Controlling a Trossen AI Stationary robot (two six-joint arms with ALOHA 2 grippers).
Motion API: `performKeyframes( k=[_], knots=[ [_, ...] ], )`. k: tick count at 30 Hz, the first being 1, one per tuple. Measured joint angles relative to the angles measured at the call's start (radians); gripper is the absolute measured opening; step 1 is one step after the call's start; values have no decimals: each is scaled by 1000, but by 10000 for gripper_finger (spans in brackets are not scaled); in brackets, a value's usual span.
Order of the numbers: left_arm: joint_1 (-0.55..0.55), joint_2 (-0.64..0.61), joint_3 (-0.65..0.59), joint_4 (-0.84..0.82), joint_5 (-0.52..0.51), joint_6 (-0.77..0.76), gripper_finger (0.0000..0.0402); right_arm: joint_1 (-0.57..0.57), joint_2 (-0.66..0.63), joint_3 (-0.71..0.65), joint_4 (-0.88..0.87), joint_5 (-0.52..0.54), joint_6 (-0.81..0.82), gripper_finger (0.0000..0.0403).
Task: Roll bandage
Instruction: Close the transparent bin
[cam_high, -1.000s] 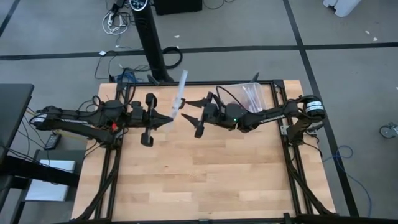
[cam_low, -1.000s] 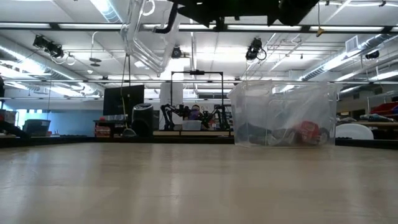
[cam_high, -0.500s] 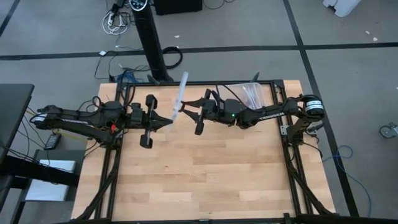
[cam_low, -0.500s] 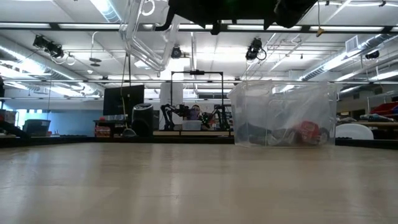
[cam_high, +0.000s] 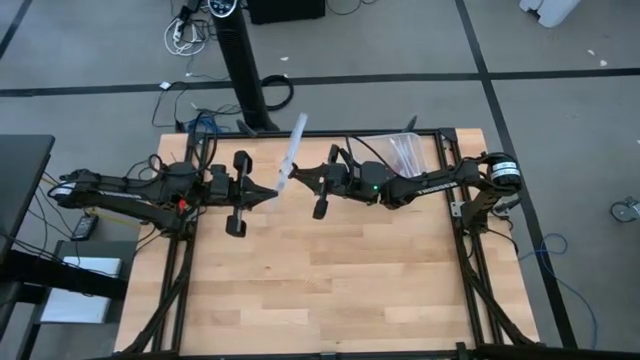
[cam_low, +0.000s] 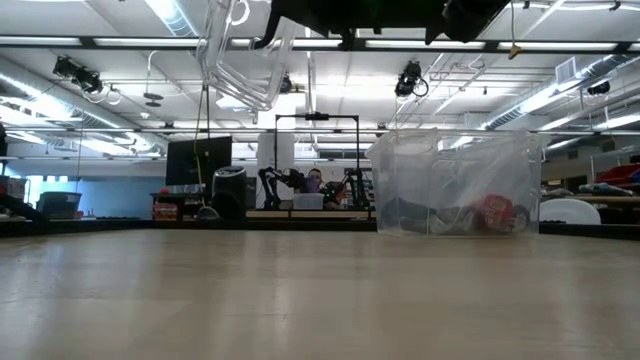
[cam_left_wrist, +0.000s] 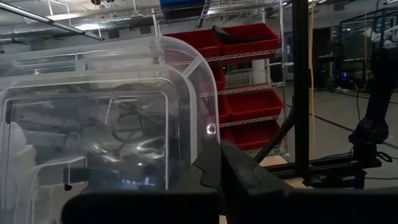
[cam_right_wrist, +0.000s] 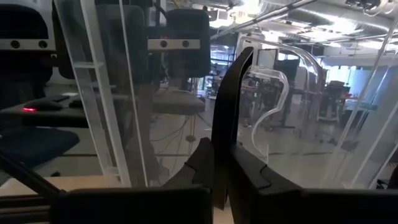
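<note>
No black bandage shows anywhere, so rolling looks unstarted. Both grippers, left (cam_high: 268, 192) and right (cam_high: 300, 178), clench a clear lid (cam_high: 291, 150) held aloft toward twelve o'clock; a clear box (cam_high: 400, 152) sits around one o'clock.

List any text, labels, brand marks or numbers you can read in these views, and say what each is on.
No readable text in any view.
Clear plastic lid, held up between the left gripper and right gripper: no label visible.
Clear plastic box at the back of the table: contents show through, no legible print.
Red bins on background shelving: no readable markings.
</note>
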Motion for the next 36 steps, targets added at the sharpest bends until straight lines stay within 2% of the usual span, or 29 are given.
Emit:
performKeyframes(
  k=[6, 15, 18, 22, 27, 36],
  knots=[
    [0, 0, 0, 0, 3, -25, 22, 4, -2, 0, -2, 27, -14, 19],
    [0, -1, 0, -13, 2, -29, 35, 29, -11, 0, -53, 171, -69, 18],
    [0, -2, 0, -34, -27, -28, 36, 44, -32, -1, -114, 234, -91, 18],
    [0, -24, 2, -77, -80, -22, 36, 75, -93, -2, -232, 329, -120, 18],
    [-1, -58, 2, -130, -92, -21, 37, 98, -212, -2, -421, 390, -118, 15],
    [-1, -75, 2, -206, -102, -20, 37, 97, -446, 36, -769, 425, -98, 2]
  ],
)
